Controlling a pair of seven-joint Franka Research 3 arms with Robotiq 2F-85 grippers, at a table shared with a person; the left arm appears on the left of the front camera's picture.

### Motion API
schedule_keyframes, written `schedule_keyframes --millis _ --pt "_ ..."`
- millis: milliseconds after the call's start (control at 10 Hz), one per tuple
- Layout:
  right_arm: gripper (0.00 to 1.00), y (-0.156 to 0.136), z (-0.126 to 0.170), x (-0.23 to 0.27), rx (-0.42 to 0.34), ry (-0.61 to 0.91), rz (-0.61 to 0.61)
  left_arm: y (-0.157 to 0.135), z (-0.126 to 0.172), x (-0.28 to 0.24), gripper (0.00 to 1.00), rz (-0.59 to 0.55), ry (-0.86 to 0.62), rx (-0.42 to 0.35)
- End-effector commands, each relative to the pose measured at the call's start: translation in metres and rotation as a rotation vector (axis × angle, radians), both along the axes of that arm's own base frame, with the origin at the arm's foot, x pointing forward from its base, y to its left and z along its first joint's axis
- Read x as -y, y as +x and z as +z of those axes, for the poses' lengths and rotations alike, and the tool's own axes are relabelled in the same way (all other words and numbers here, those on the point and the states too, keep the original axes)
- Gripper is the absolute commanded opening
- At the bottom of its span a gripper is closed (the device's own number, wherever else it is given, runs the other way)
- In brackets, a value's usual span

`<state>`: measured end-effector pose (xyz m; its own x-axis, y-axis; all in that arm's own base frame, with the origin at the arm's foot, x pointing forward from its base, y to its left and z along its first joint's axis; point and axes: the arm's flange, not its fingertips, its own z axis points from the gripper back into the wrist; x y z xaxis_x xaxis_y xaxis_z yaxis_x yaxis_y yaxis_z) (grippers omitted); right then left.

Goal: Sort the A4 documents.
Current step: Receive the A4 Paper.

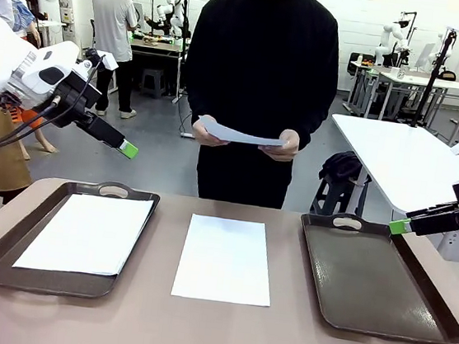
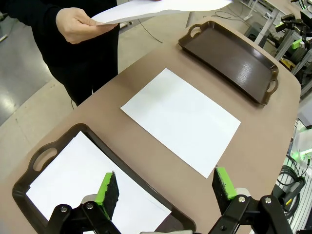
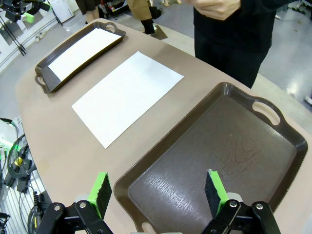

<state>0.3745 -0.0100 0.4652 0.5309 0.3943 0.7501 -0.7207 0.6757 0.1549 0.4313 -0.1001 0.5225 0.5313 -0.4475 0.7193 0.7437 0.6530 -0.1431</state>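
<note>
- Nearest of all lay the table [image 1: 211, 336], brown and flat.
- On it, dead centre, lay the middle sheet [image 1: 224, 259], white, flat, between the two trays and touching neither.
- Over on the left, the left tray [image 1: 34, 281] carried the left sheet [image 1: 85, 234], lying flat inside the rim.
- Over on the right sat the right tray [image 1: 383, 281], dark brown, with a handle at its far end.
- At the far side, the person [image 1: 263, 60] held the third sheet [image 1: 242, 134] roughly level, just beyond the table's far edge.
- Up in the air above the left tray hung the left claw [image 2: 165, 187], jaws spread wide, gripping nothing.
- By the right tray's far right corner hovered the right claw [image 3: 157, 189], jaws wide apart too, with nothing between them.
</note>
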Motion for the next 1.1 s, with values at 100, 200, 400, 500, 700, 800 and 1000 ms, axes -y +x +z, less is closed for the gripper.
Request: schedule_keyframes --millis 100,200,400,500,700,800,1000 --pt "1.00 0.0046 -0.0032 0.0004 0.015 0.023 0.013 0.0005 -0.0001 -0.0021 1.00 -0.014 -0.011 0.007" --pt "1.00 0.0046 -0.0032 0.0004 0.015 0.023 0.013 0.0005 -0.0001 -0.0021 1.00 -0.014 -0.011 0.007" --pt "1.00 0.0046 -0.0032 0.0004 0.015 0.023 0.013 0.0005 -0.0001 -0.0021 1.00 -0.014 -0.011 0.007" --pt "1.00 0.0046 -0.0032 0.0004 0.015 0.023 0.013 0.0005 -0.0001 -0.0021 1.00 -0.014 -0.011 0.007" --pt "1.00 0.0046 -0.0032 0.0004 0.015 0.023 0.013 0.0005 -0.0001 -0.0021 1.00 -0.014 -0.011 0.007" --pt "1.00 0.0046 -0.0032 0.0004 0.015 0.023 0.013 0.0005 -0.0001 -0.0021 1.00 -0.014 -0.011 0.007" --pt "1.00 0.0046 -0.0032 0.0004 0.015 0.023 0.013 0.0005 -0.0001 -0.0021 1.00 -0.014 -0.011 0.007"
